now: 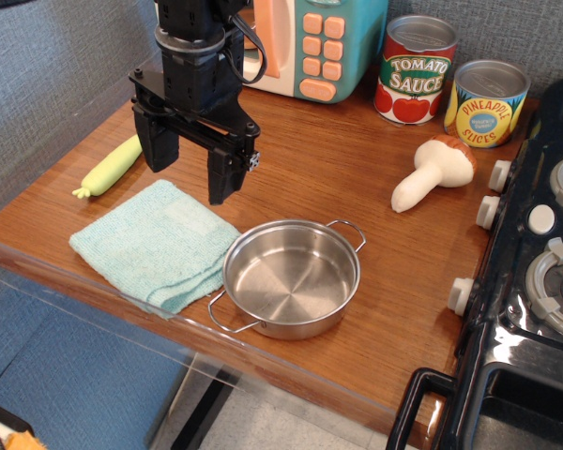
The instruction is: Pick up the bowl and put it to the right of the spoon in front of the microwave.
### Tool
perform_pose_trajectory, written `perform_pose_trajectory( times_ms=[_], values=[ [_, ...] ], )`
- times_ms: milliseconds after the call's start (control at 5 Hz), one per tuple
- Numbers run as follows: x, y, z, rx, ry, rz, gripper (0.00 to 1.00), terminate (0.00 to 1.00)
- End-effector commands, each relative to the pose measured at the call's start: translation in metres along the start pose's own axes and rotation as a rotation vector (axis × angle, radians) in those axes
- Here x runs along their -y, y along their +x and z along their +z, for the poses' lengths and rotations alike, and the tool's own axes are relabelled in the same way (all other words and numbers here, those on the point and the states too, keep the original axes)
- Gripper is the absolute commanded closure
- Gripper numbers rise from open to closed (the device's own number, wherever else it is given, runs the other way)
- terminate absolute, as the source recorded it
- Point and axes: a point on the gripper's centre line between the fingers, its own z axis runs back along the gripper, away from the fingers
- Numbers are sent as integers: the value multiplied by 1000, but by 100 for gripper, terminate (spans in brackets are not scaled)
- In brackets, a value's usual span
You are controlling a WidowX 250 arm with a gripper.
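Observation:
The bowl, a shallow shiny steel pan with two wire loop handles, sits upright and empty near the table's front edge. My black gripper hangs open and empty above the table, up and to the left of the bowl and apart from it. The spoon lies at the left edge; only its pale yellow-green handle shows, and its far end is hidden behind the gripper. The microwave, teal with a cream front and orange-pink buttons, stands at the back behind the arm.
A teal cloth lies left of the bowl, touching it. A tomato sauce can and a pineapple can stand at the back right. A toy mushroom lies beside the black stove on the right.

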Motion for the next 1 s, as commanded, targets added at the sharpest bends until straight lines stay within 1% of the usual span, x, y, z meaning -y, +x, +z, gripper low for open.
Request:
perform_pose_trajectory(
  times_ms=[0, 400, 600, 800],
  values=[
    [0, 0, 0, 0, 0, 0, 0, 0],
    [22, 11, -20, 44, -49, -120, 0, 0],
    [32, 22, -30, 84, -67, -174, 0, 0],
    [41, 36, -47, 89, -55, -240, 0, 0]
  ],
)
